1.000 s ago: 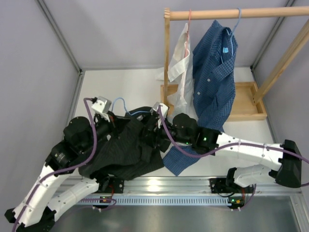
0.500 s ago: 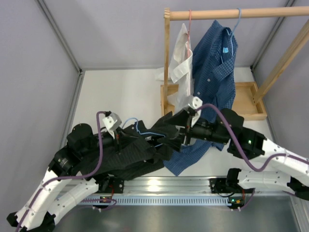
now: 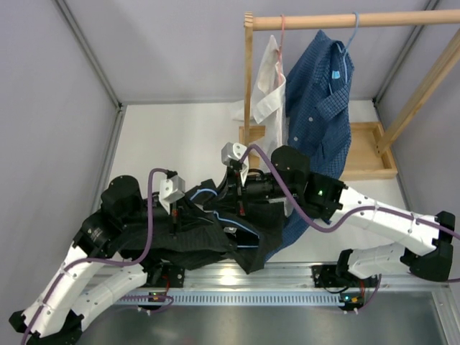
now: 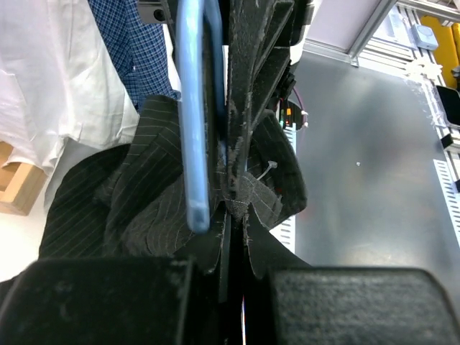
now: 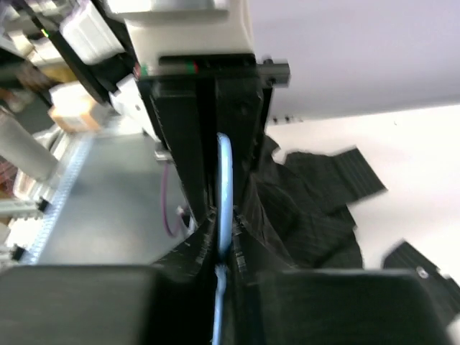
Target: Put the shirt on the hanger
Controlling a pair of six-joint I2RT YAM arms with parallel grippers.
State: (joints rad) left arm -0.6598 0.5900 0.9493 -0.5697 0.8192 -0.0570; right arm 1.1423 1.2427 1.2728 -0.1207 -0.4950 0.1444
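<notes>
The black shirt (image 3: 205, 241) hangs bunched between my two arms near the table's front edge. The thin light-blue hanger (image 3: 203, 192) runs through its folds. My right gripper (image 3: 241, 201) is shut on the hanger bar (image 5: 225, 215), which passes straight between its fingers (image 5: 225, 248). My left gripper (image 3: 175, 214) faces it, almost tip to tip, and is shut on a fold of the shirt (image 4: 144, 194). In the left wrist view the hanger (image 4: 194, 144) lies just left of the left gripper (image 4: 233, 205), outside its jaws. Most of the hanger is hidden in the cloth.
A wooden rack (image 3: 248, 86) stands at the back right, with a rod (image 3: 374, 19) and a base tray (image 3: 366, 154). A blue checked shirt (image 3: 320, 108) and a white shirt (image 3: 269, 83) hang from it. Its hem reaches down behind my right arm. A metal rail (image 3: 237, 277) runs along the front.
My right gripper, open and off to the right half a second ago, has swung back left and shut on the hanger. The left arm has shifted slightly right, still shut.
</notes>
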